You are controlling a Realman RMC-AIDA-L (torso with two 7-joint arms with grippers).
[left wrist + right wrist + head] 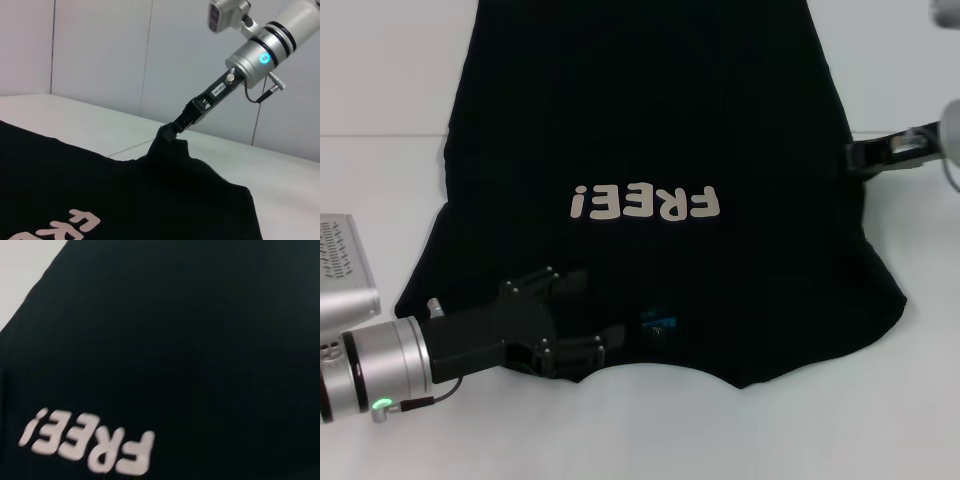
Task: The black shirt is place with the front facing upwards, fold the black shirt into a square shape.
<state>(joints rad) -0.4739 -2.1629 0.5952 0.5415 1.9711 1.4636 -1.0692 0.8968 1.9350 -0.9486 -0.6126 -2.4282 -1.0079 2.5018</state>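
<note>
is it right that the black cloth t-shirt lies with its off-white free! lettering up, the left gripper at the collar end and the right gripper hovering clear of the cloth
Not quite. The right gripper is not clear of the cloth: the left wrist view shows it pinching the edge of the black cloth T-shirt and lifting it into a peak. The rest holds: the off-white FREE! lettering faces up and the left gripper is at the collar end.

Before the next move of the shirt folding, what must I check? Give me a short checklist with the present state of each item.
1. The black shirt lies front up, "FREE!" lettering showing: ok.
2. Right end effector has pinched the shirt's edge; cloth rises into it in the left wrist view: ok.
3. Left end effector is over the collar edge near the blue neck label: ok.
4. Left end effector has hold of cloth: no.
5. Shirt flat on the white table, apart from the pinched edge: ok.
</note>
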